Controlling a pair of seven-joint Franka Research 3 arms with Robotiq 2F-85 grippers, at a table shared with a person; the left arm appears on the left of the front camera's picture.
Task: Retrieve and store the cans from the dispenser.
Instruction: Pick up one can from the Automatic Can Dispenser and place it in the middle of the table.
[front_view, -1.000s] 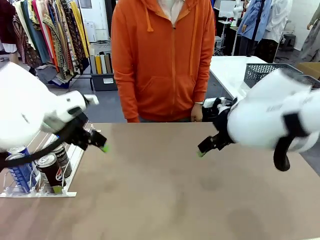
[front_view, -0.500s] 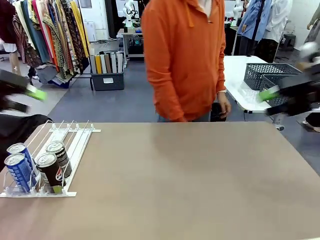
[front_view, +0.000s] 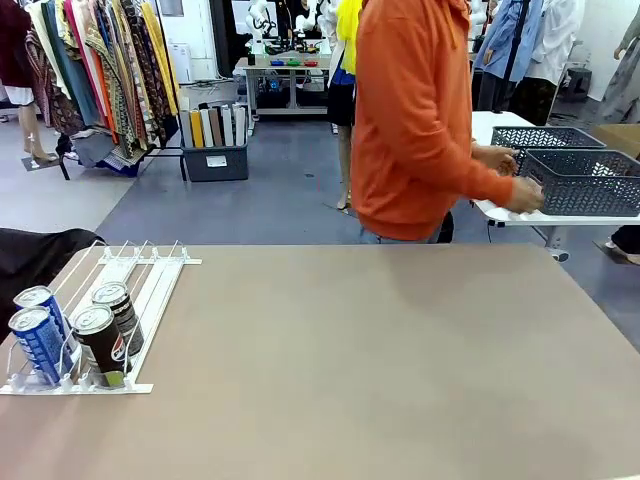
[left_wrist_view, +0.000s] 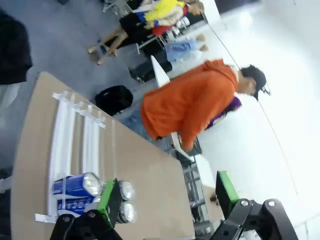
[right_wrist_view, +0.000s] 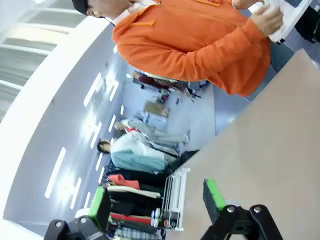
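The dispenser (front_view: 150, 275) lies at the table's left edge, its rails sloping to the near end. At that end stand two blue cans (front_view: 38, 338) and two black cans (front_view: 106, 334). In the left wrist view my left gripper (left_wrist_view: 168, 194) hangs open high above the table, with the dispenser (left_wrist_view: 65, 135) and the blue cans (left_wrist_view: 76, 185) far below its left finger. My right gripper (right_wrist_view: 157, 200) is open too and holds nothing. It looks across the bare table at the distant dispenser (right_wrist_view: 174, 192) and cans (right_wrist_view: 159, 217).
A person in an orange hoodie (front_view: 420, 120) stands at the far side, turned right, with both hands on a dark mesh basket (front_view: 585, 180) on a white side table. A second basket (front_view: 530, 137) sits behind it. A black garment (front_view: 35, 255) lies beyond the dispenser.
Both arms have pulled up and out of the front view. The person has stepped right and turned to the baskets. The cans have not moved.
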